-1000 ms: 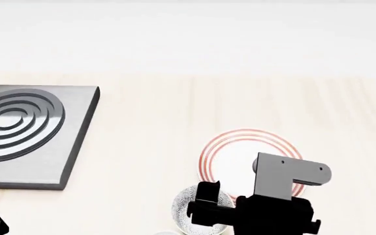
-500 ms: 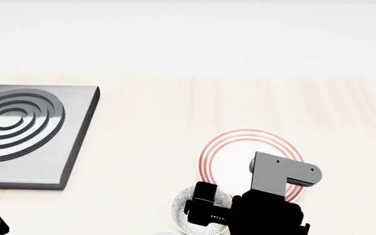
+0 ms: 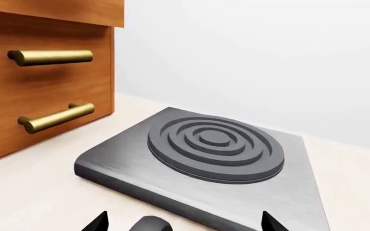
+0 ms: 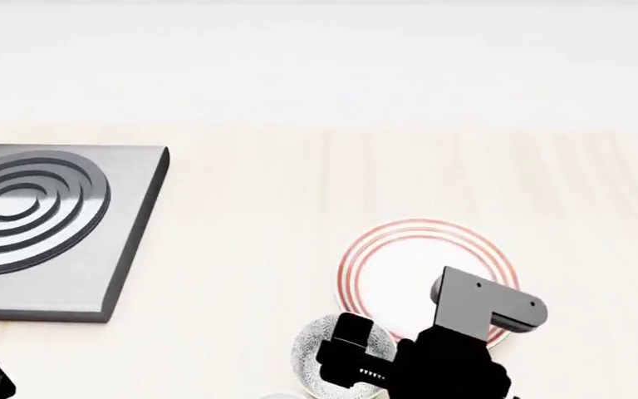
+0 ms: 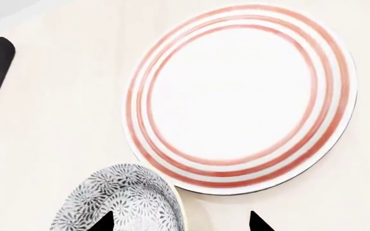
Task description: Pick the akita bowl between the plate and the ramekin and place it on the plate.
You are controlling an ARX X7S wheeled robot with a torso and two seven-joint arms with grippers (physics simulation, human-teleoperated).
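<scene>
Pale wood counter (image 4: 296,191), wide and bare in the middle. Grey hob slab (image 4: 42,224) with raised concentric rings sits at its left; the left wrist view shows a wooden drawer unit (image 3: 44,72) with brass handles beside it. The plate (image 4: 408,266), red-ringed, lies flat toward the right. The akita bowl (image 5: 124,202) stands on the counter just beside the plate's rim, not on it. Right gripper (image 5: 179,222) hangs over the bowl's edge, fingers spread, gripping nothing. Left gripper (image 3: 183,224) also spread, near the hob slab.
</scene>
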